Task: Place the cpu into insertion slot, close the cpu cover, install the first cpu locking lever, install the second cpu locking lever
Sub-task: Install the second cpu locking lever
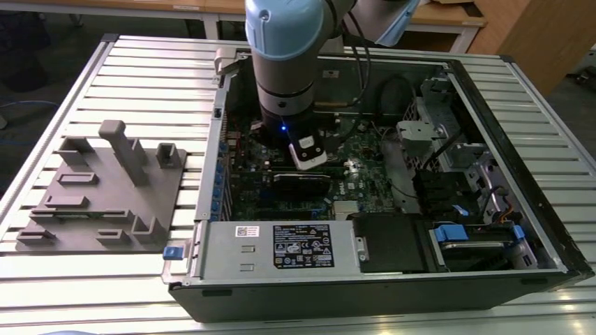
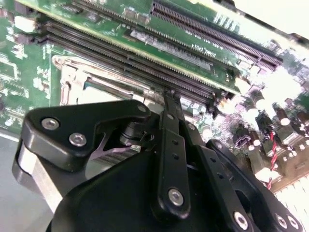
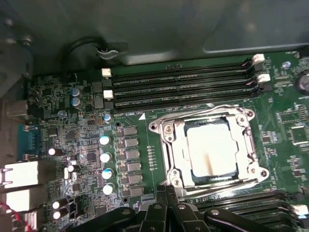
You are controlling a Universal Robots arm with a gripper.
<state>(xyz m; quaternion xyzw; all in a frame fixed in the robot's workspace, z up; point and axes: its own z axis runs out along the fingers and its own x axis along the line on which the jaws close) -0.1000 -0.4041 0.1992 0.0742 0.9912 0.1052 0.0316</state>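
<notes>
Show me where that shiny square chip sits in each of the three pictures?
Exterior view: the cpu is hidden behind the arm, so I cannot place it.
First wrist view: the cpu lies seated inside the silver cpu cover, beside the long black memory slots.
Second wrist view: a corner of the socket frame peeks past the end effector.
Shared landmark: the memory slots.

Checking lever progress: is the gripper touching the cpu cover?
Cannot tell. In the first wrist view the gripper reaches the cpu cover's near edge, but its tips are hidden.

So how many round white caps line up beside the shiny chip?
4, in one line beside the cpu: cap one, cap two, cap three, cap four. More may be hidden.
</notes>
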